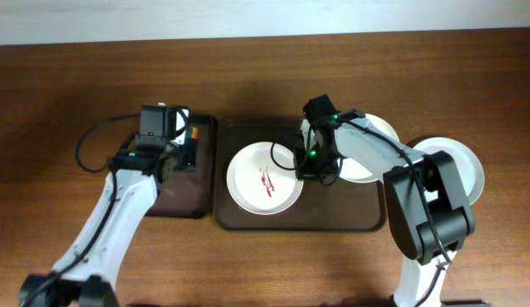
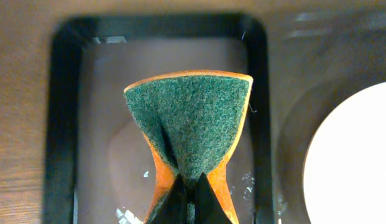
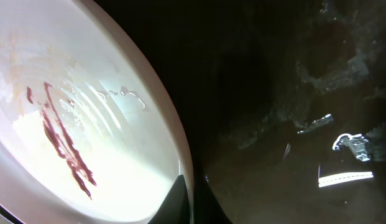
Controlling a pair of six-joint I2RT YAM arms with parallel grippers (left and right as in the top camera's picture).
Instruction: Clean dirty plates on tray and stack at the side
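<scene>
Pinching the rim of a red-smeared plate (image 3: 118, 143), the right gripper (image 3: 191, 200) has its fingers closed on that edge — the plate lies on the dark brown tray (image 1: 333, 223). Over the small black tray (image 2: 56, 124), the left gripper (image 2: 188, 190) squeezes a green-and-orange sponge (image 2: 189, 118) tight. Another plate (image 1: 465, 166) rests on the table (image 1: 60, 85).

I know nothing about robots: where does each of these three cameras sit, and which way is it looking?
Overhead: fixed above the table, facing straight down on the brown tray; both arms show.
Left wrist: on the left arm, facing down past the left pincer, shut on the sponge.
Right wrist: on the right arm, close over the smeared plate; the right pincer grips its rim.
Shared: overhead and right wrist both show that smeared plate.
</scene>
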